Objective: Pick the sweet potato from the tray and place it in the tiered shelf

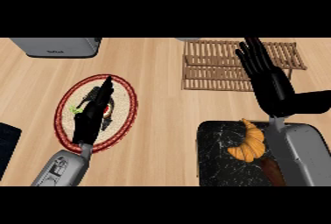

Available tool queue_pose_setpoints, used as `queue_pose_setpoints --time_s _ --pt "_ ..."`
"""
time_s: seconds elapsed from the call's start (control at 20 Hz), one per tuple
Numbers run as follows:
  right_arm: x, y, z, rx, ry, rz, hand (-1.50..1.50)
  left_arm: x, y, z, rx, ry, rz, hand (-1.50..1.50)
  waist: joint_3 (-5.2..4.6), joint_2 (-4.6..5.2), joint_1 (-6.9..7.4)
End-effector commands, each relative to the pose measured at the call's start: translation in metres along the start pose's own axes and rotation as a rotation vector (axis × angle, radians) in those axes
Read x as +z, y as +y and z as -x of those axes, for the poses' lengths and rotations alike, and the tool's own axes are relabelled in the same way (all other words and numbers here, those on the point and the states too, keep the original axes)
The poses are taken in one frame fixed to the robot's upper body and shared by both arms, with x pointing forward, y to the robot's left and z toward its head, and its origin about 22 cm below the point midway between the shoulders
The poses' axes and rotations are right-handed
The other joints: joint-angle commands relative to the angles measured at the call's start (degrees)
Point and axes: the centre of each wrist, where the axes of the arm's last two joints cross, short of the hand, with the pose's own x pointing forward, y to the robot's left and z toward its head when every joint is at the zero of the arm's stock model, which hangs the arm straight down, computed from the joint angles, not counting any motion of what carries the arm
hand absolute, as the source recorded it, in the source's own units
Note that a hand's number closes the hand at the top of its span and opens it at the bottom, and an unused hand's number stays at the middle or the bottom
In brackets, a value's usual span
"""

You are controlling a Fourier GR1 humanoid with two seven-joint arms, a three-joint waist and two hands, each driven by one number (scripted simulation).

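The sweet potato [273,173], dark reddish brown, lies on the black marbled tray [216,162] at the lower right, partly hidden by my right forearm. A golden croissant [249,143] lies beside it on the same tray. The wooden slatted tiered shelf [213,65] stands at the upper right. My right hand [272,85] is open with straight fingers pointing away, over the shelf's right part and beyond the tray's far edge, holding nothing. My left hand [94,111] is open, seen edge-on, over a round plate.
The round plate [124,127] has a red rim and a dark pattern, left of centre. A grey toaster [57,46] stands at the far left. A dark flat object [6,148] shows at the left edge. Bare wooden counter [161,109] lies between plate and tray.
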Motion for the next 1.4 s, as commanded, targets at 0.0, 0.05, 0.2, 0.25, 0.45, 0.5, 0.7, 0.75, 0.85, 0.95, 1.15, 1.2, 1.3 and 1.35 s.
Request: queue_pose_setpoints --time_s 0.0,0.05,0.2,0.25,0.45,0.5,0.7,0.75,0.85,0.95,1.15,1.2,1.3,1.35 --pt "0.019 -0.005 0.01 0.073 0.064 -0.148 1.5 0.002 0.017 0.005 0.019 0.002 -0.06 0.0 0.56 -0.8 -0.32" --pt "0.026 -0.008 0.007 0.172 0.132 -0.245 1.5 0.007 0.036 -0.002 -0.006 -0.019 -0.113 0.0 0.54 -1.13 0.27" --pt "0.044 0.027 0.018 0.378 0.268 -0.604 1.5 -0.004 0.04 -0.014 0.027 -0.04 -0.195 0.0 0.33 -1.61 1.29" --pt "0.046 0.026 0.016 0.452 0.301 -0.692 1.5 -0.008 0.053 -0.025 0.031 -0.06 -0.238 0.0 0.33 -1.91 2.15" --pt "0.093 -0.013 0.02 0.408 0.328 -0.476 -1.5 0.026 0.077 -0.015 0.063 -0.014 -0.261 0.0 0.59 -1.1 -0.35" --pt "0.09 -0.004 -0.006 0.406 0.293 -0.532 -1.5 0.015 0.088 -0.022 0.065 0.003 -0.261 0.0 0.56 -1.09 -0.92" --pt "0.079 -0.015 -0.056 0.461 0.254 -0.759 -1.5 0.028 0.077 -0.034 0.087 -0.001 -0.27 0.0 0.53 -1.42 -0.85" --pt "0.084 -0.016 -0.059 0.51 0.289 -0.808 -1.5 0.036 0.064 -0.028 0.072 -0.009 -0.269 0.0 0.54 -1.4 -0.78" --pt "0.077 -0.011 -0.081 0.649 0.315 -0.9 -1.5 0.031 0.07 -0.033 0.071 0.001 -0.27 0.0 0.48 -1.47 -0.9" --pt "0.085 -0.004 -0.091 0.81 0.347 -1.008 -1.5 0.038 0.06 -0.025 0.089 0.008 -0.254 0.0 0.45 -1.63 -1.09" --pt "0.1 0.027 -0.115 1.015 0.364 -1.125 -1.5 0.034 0.076 -0.03 0.082 0.019 -0.279 0.0 0.43 -1.48 -1.09" --pt "0.097 0.032 -0.133 1.141 0.316 -1.144 -1.5 0.032 0.084 -0.031 0.056 -0.002 -0.281 0.0 0.38 -1.66 -1.22" --pt "0.099 0.041 -0.151 1.333 0.298 -1.151 -1.5 0.034 0.072 -0.033 0.079 0.006 -0.264 0.0 0.39 -1.8 -1.01" --pt "0.109 0.055 -0.149 1.385 0.248 -1.142 -1.5 0.036 0.064 -0.025 0.071 0.012 -0.272 0.0 0.44 -1.67 -0.93"
